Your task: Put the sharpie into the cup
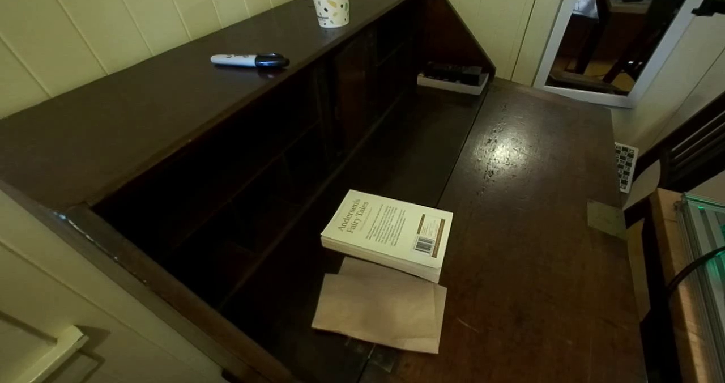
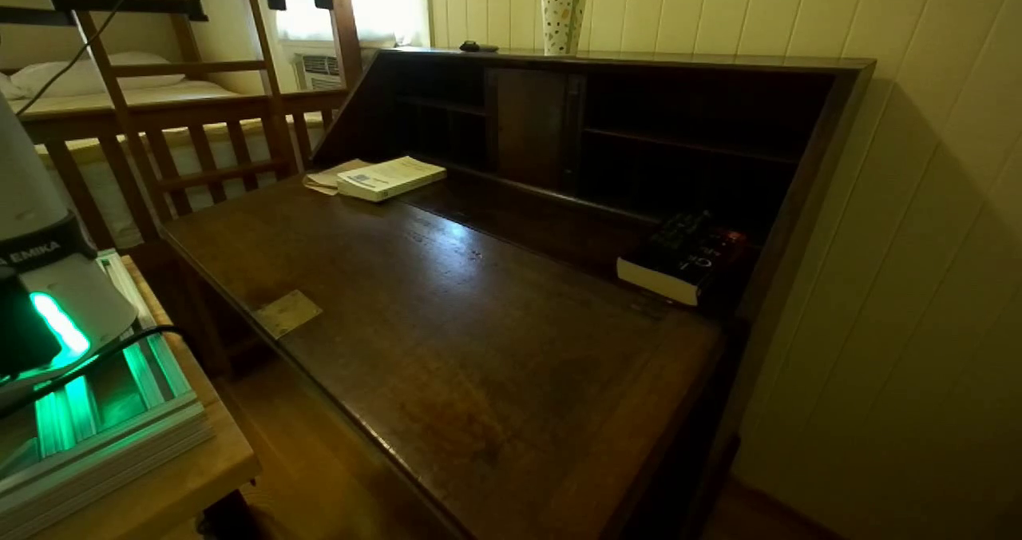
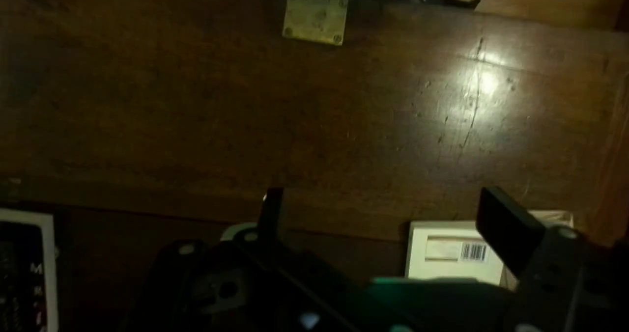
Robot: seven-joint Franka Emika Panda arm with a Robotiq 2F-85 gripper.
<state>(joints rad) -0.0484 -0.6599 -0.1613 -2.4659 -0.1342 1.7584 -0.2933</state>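
The sharpie (image 1: 233,60) lies on the desk's top shelf, with a light grey barrel and a black cap. In an exterior view only its dark end (image 2: 477,46) shows clearly. The white speckled cup (image 1: 331,3) stands upright on the same shelf, apart from the sharpie; it also shows in an exterior view (image 2: 564,21). My gripper (image 3: 381,194) is open, with nothing between its fingers, above the lower desk surface. Its dark fingertips (image 2: 298,1) hang at the top edge of an exterior view, away from the shelf. The sharpie and cup are out of the wrist view.
A cream book (image 1: 391,230) lies beside brown paper (image 1: 379,309) on the lower desk surface (image 1: 527,258). A thick black book (image 2: 679,256) lies at the desk's other end. The top shelf (image 1: 141,111) is raised above dark cubbyholes and backs onto a panelled wall (image 2: 718,13).
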